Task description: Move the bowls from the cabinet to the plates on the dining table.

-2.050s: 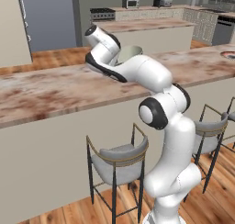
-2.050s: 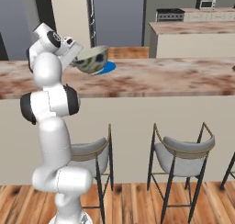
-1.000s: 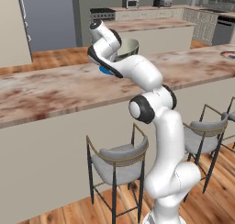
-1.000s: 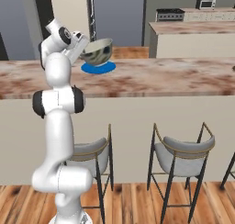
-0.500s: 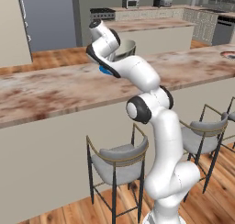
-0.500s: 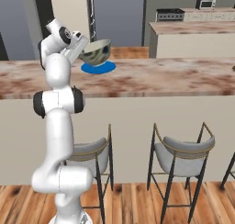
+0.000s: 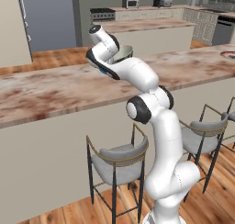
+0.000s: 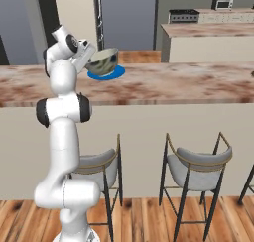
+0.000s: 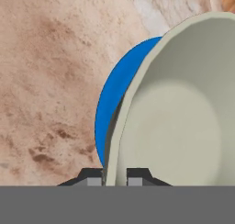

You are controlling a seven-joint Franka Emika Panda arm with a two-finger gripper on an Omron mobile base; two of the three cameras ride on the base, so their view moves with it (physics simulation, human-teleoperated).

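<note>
— Where was the bowl (image 8: 102, 60)?

— Up off the table (image 8: 188, 85), pinched by its rim in the tool (image 9: 114, 177). In the hand view the two fingertips (image 9: 91, 177) stood narrow, one on each side of the rim at 6 o'clock, so the tool was closed on the bowl. The pale inside of the bowl took up the right half of that view.

— And the plate (image 8: 105, 74)?

— The blue one lay flat on the table, right under the bowl. In the hand view a blue crescent of it showed past the bowl's wall at about 9 o'clock. In the right base view the bowl hung just above it, tilted, with its mottled outside towards the camera; whether they touched I could not tell.

— What about the left base view?

— There the arm (image 7: 151, 103) reached over the table, and the bowl's rim peeked out at 3 o'clock of the hand, with a sliver of blue below the wrist. A second plate (image 7: 228, 54), reddish at the rim, sat far off at the table's right end, well apart from the bowl.

— Anything near the table?

— Stools (image 8: 199, 161) with grey seats stood along its near side, on a wood floor (image 8: 149, 216).
</note>
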